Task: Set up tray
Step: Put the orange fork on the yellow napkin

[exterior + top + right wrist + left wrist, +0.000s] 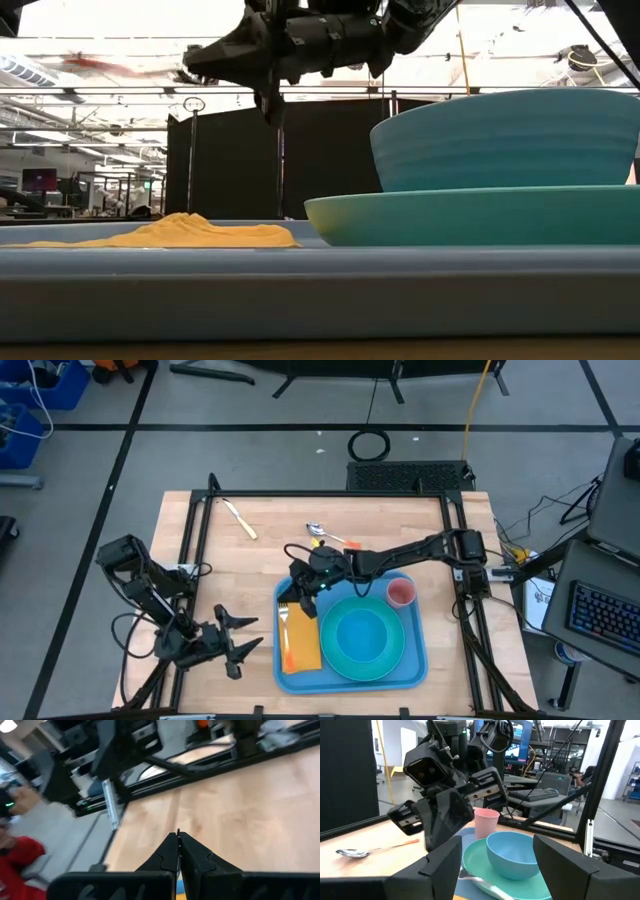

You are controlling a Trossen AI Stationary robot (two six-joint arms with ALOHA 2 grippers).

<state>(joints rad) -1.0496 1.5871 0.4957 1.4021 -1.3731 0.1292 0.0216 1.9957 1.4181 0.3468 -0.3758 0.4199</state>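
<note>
The blue tray [415, 660] lies on the table's near right part. On it sit a teal plate [390, 660] with a teal bowl [512, 855], a pink cup [401, 593] and a yellow-orange napkin [300, 645] at its left end. My right gripper [298, 597] hangs shut above the napkin's far end, clear of it in the low view [270, 105]. A silvery utensil [482, 882] lies by the plate's rim; whether the gripper touches it cannot be told. My left gripper [238, 640] stands open left of the tray, pointing level toward it, with nothing between its fingers.
On the bare wood beyond the tray lie a spoon [318, 531] with an orange handle and a yellow-handled utensil [240, 520]. Black frame rails run along the table's left and right edges. Bare wood shows at the far left and between my left gripper and the tray.
</note>
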